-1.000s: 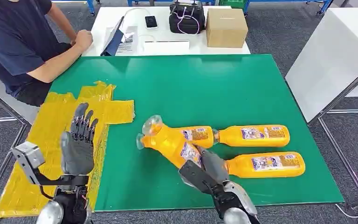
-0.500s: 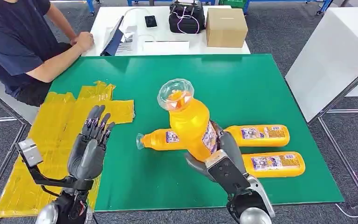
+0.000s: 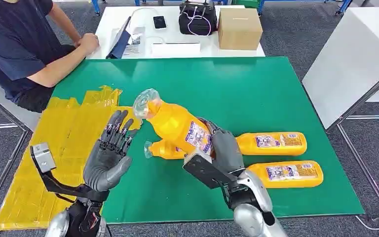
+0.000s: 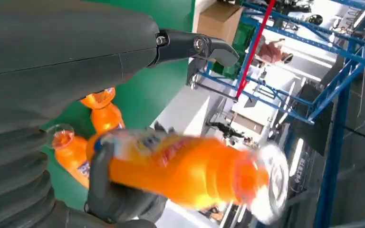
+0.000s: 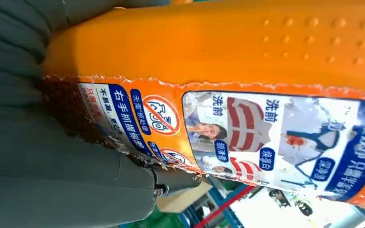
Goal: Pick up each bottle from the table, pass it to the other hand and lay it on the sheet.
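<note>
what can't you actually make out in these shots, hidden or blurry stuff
- Head view: the held bottle and right hand cover the middle of the bottle lying behind them; its label is hidden.
- Left wrist view: the held bottle's clear cap is motion-blurred; its label can't be read.
- Right wrist view: the bottle is cut off by the frame edges; the cap is out of frame.
- Head view: the phone is too small to read.

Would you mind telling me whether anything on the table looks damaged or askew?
The yellow sheet is crumpled and ragged-edged, overhanging the green table. The label on the held bottle looks torn along its edge.
</note>
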